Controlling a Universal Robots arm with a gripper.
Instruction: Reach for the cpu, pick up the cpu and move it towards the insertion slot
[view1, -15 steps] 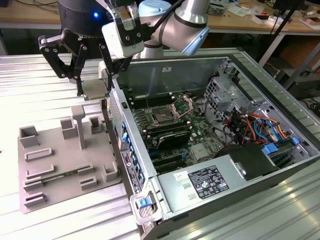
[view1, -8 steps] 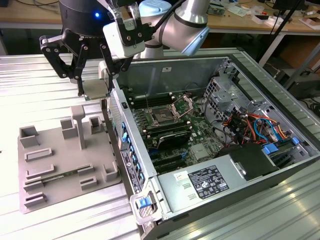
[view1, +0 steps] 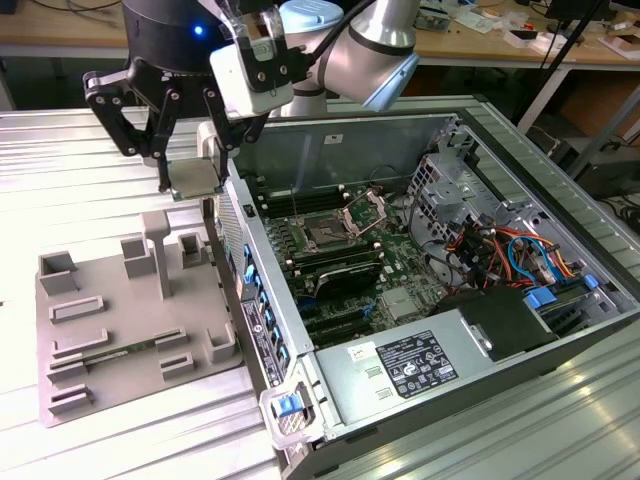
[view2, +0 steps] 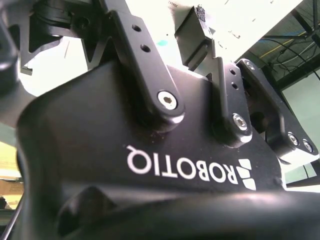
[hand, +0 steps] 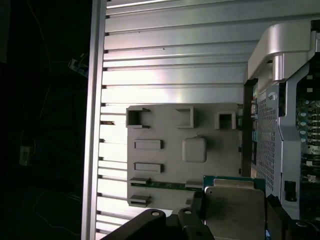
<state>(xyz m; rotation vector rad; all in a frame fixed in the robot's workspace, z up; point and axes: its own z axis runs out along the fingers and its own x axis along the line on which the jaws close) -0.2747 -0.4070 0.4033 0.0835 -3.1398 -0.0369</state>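
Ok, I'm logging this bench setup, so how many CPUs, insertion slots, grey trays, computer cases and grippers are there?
cpu: 1
insertion slot: 1
grey tray: 1
computer case: 1
gripper: 1
Total: 5

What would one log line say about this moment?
gripper: shut on cpu | cpu: in air above grey tray, beside computer case | insertion slot: not yet reached

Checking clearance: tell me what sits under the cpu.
The cpu, gripped by the hand, hangs above the edge of the grey tray, beside the computer case. The chip covers whatever lies straight beneath it.
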